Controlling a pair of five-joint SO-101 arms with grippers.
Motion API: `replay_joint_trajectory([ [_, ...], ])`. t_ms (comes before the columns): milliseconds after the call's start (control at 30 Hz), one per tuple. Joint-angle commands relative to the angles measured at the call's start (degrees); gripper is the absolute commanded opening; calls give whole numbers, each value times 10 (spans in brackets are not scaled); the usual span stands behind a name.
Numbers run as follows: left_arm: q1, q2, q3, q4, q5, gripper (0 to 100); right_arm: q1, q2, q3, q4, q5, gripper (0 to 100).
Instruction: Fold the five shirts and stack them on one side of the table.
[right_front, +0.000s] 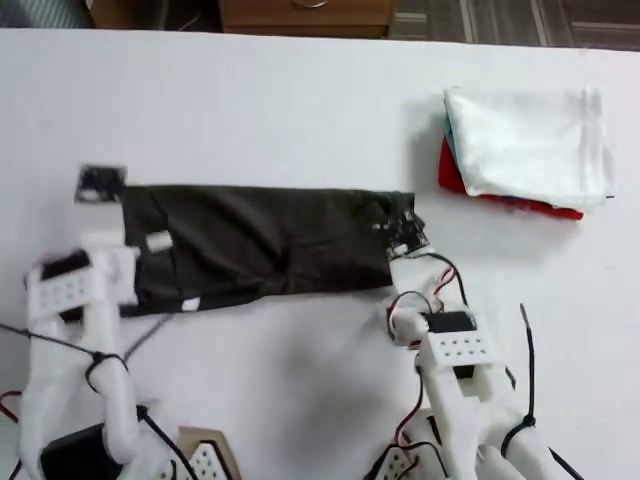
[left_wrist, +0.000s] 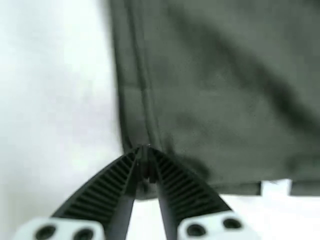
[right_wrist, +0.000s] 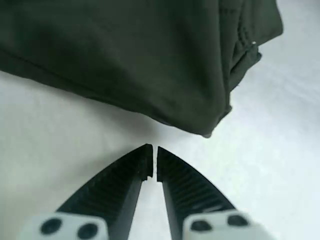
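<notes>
A dark shirt (right_front: 260, 240) lies folded into a long strip across the middle of the table. My left gripper (right_front: 118, 215) is at its left end; in the left wrist view the left gripper (left_wrist: 146, 150) is shut, pinching the dark shirt (left_wrist: 220, 90) by a seam near its edge. My right gripper (right_front: 405, 232) is at the strip's right end. The right wrist view shows the right gripper (right_wrist: 152, 150) shut with nothing in it, on bare table just short of the dark shirt's (right_wrist: 125, 55) corner.
A stack of folded shirts (right_front: 525, 145) sits at the back right, white on top and red underneath. The white table (right_front: 280, 110) runs behind the strip. Cables hang from both arms near the front edge.
</notes>
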Motion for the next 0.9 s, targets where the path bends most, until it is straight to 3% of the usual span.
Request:
replay_joint_trajectory([
  [0, -20, -12, -188, 153, 17, 138, 4, -18, -3, -9, -3, 21],
  [167, -28, 54, -272, 189, 18, 316, 4, -18, -3, -9, -3, 21],
  [467, -33, 316, -389, 212, 75, 298, 3, -18, -3, -9, -3, 21],
  [867, -62, 456, -472, 195, 73, 298, 2, -18, -3, -9, -4, 21],
])
